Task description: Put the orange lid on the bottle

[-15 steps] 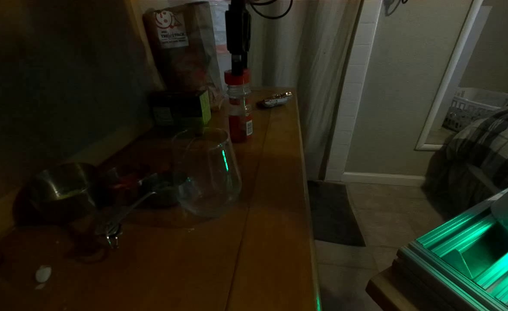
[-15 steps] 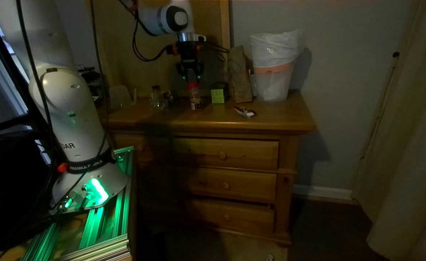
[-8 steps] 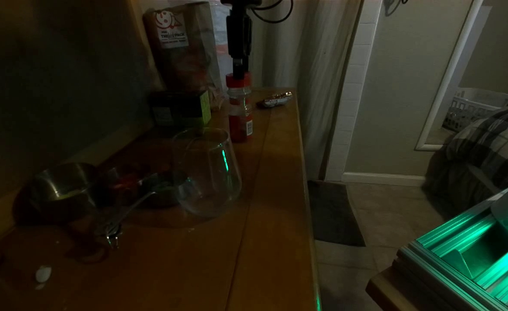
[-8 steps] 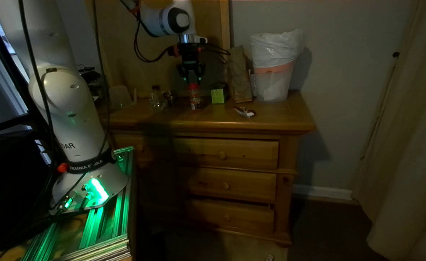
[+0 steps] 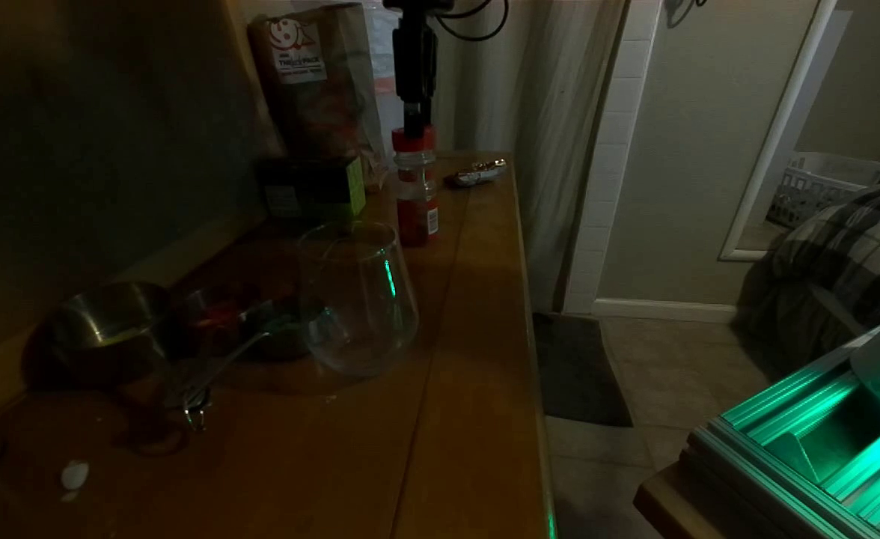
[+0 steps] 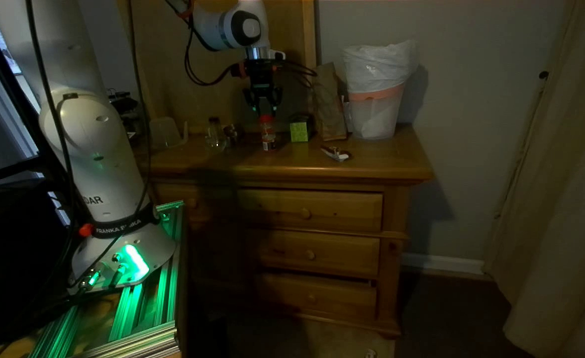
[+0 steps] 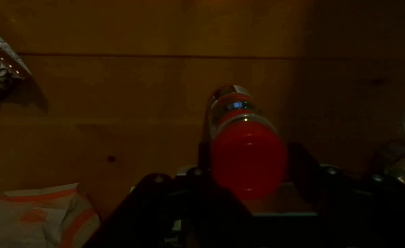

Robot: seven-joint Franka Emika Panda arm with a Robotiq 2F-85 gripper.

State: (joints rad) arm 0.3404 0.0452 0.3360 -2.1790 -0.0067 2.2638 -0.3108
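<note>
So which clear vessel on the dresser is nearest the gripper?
The slim bottle, its red lid in the gripper; the stemless glass stands open and apart.

Lid seemingly atop upright bottle.

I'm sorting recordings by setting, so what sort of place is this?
Probably a bedroom in a home: there is a wooden chest of drawers, plaid cloth that looks like bedding, and near it a white basket, perhaps for laundry.
</note>
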